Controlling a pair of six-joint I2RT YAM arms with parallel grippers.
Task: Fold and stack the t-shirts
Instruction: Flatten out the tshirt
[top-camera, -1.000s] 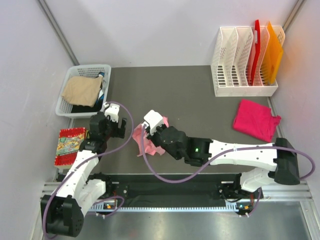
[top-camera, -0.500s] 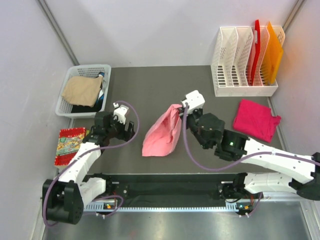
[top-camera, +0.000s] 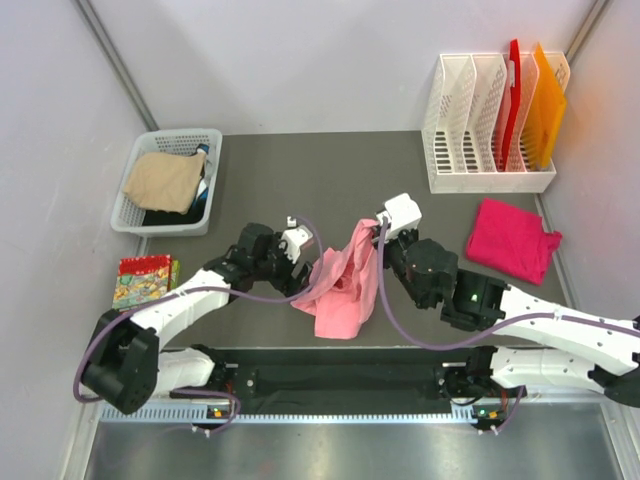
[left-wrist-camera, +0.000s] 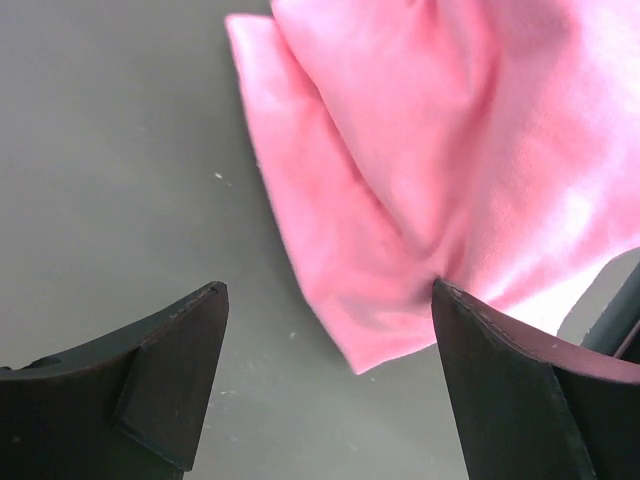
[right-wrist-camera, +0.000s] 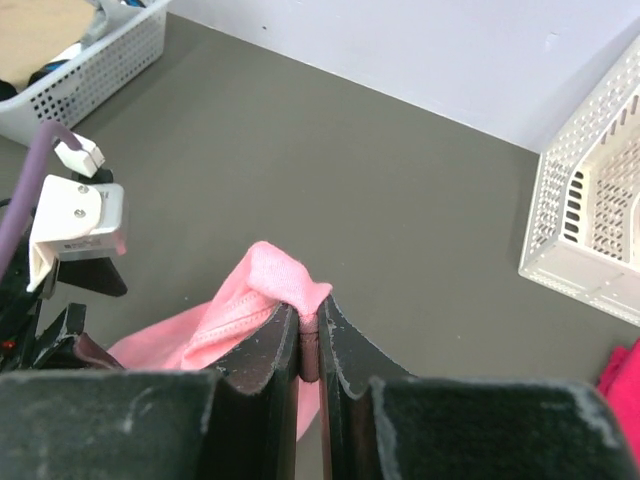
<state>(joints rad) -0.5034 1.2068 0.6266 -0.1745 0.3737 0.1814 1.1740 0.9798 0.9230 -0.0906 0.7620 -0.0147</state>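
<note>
The light salmon-pink t-shirt (top-camera: 345, 290) hangs crumpled above the middle of the mat. My right gripper (top-camera: 370, 244) is shut on a bunched fold at its top; in the right wrist view the jaws (right-wrist-camera: 310, 303) pinch the pink cloth (right-wrist-camera: 268, 276). My left gripper (top-camera: 308, 264) stands open at the shirt's left edge. In the left wrist view a low corner of the shirt (left-wrist-camera: 420, 160) dips between its spread fingers (left-wrist-camera: 328, 290), brushing the right one. The deep magenta t-shirt (top-camera: 512, 240) lies loosely folded at the right.
A white basket (top-camera: 205, 150) with tan cloth sits at the back left. A small red-edged patterned piece (top-camera: 140, 282) lies at the left edge. A white file rack (top-camera: 490, 180) holding red and orange folders stands at the back right.
My right gripper has carried the pink shirt from the left of the mat toward the middle, letting it hang down. My left arm has swung right to the shirt's edge, jaws still open.
</note>
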